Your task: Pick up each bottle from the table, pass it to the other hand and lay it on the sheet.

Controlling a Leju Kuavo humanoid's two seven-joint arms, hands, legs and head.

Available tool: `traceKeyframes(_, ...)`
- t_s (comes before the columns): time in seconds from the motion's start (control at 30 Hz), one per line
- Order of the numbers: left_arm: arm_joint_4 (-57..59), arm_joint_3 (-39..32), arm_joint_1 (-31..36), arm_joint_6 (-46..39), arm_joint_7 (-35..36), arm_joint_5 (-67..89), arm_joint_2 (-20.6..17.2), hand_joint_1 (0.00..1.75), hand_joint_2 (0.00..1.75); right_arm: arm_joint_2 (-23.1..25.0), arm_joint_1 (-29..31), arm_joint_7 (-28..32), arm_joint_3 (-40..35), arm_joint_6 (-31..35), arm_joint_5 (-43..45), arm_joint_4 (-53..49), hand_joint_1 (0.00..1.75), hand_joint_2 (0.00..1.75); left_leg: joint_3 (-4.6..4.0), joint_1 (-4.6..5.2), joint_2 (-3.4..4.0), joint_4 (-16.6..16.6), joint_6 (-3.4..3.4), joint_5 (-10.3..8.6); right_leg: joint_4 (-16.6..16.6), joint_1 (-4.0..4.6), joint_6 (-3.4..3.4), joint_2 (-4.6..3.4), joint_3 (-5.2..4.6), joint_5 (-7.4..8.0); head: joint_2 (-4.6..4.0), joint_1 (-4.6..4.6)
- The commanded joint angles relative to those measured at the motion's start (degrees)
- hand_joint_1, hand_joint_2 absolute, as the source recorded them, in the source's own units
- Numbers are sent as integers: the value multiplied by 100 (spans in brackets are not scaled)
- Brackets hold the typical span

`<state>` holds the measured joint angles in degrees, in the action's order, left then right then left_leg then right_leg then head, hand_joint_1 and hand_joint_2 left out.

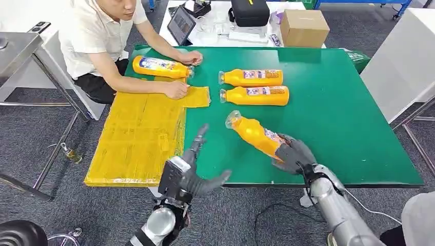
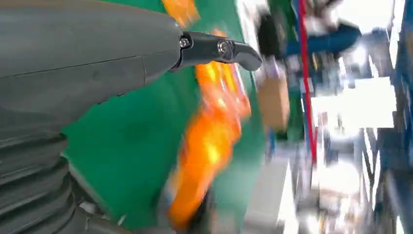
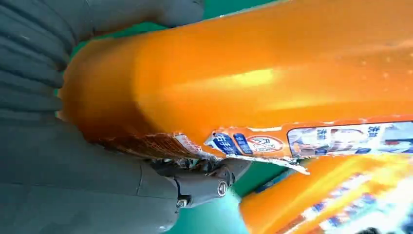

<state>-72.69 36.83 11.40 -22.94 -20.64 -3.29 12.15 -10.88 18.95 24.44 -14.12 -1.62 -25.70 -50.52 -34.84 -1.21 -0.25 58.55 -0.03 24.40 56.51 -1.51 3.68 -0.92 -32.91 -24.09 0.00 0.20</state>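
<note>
Between the left hand (image 1: 191,171) and the held bottle (image 1: 255,134) in the right hand (image 1: 292,154), the green desk (image 1: 333,118) lies bare. 2 bottles (image 1: 254,87) lie just beyond. On the yellow sheet (image 1: 138,138), the near part is open; a person's hands (image 1: 177,89) and 1 bottle (image 1: 159,67) occupy its far end.

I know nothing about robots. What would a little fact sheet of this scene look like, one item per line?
Table: green table
Sheet: yellow sheet over the table's left end
Right hand: right hand grips the held bottle by its base, cap end pointing away from the robot
Left hand: left hand holds nothing, fingers spread, near the sheet's edge
Waiting bottles: two orange bottles lying side by side on the table
Person: a seated person touching another bottle by the sheet's far end
</note>
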Motion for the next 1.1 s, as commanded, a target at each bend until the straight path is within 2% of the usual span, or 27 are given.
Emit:
traceKeyframes(0.03, 1186, -134, -217, -282, -361, -760, 55, 0, 175, 662, -1124, 18, -53, 284, 583, -1916, 175, 175, 11, -6, 13, -25, 2, 1, -21, 12, -34, 2, 6, 0, 0, -7)
traceKeyframes(0.17, 1165, -114, -203, -287, -377, -787, 55, 0, 175, 649, -1133, -1, -81, 292, 607, -1940, 175, 175, -38, -2, -1, -6, 4, 0, -1, 5, -16, 8, -33, -7, 0, -9)
traceKeyframes(0.3, 1051, 52, -126, -146, -295, -857, 21, 0, 175, 777, -1161, 256, -295, 42, 925, -2123, 175, 175, -84, 0, -3, -3, 6, -6, 4, 0, -11, 10, -74, -6, 0, -4)
traceKeyframes(0.4, 1048, 136, -73, 462, 297, -1453, -40, 0, 175, 839, -1048, 301, -606, -45, 1050, -2167, 175, 175, -91, 1, 0, -2, 4, -5, 5, -6, -12, 6, -83, -5, 0, -4)
traceKeyframes(0.53, 913, 342, 26, 628, 178, -1563, -112, 0, 175, 785, -892, 271, -946, -115, 1216, -2113, 175, 175, -89, 1, 2, -2, 4, -1, 4, 0, -22, 9, -83, -8, 0, -7)
traceKeyframes(0.67, 584, 507, 102, 816, 210, -1498, -166, 0, 175, 624, -596, 171, -1468, -478, 1111, -1515, 175, 175, -101, 1, 4, -1, 6, -5, 4, 0, -14, 5, -94, -3, 0, -7)
traceKeyframes(0.93, 859, 362, 390, 990, 255, -1802, 12, 0, 175, 826, -285, 194, -2183, -601, 907, -1001, 175, 175, -84, -3, 7, -3, 10, -2, -1, 7, -26, 8, -76, -4, 0, -2)
traceKeyframes(1.1, 813, 359, 413, 995, 251, -1807, 6, 0, 175, 864, -271, 191, -2234, -598, 906, -925, 175, 175, -86, -2, -12, -8, 7, -3, -1, 5, -25, 20, -76, -8, 0, -7)
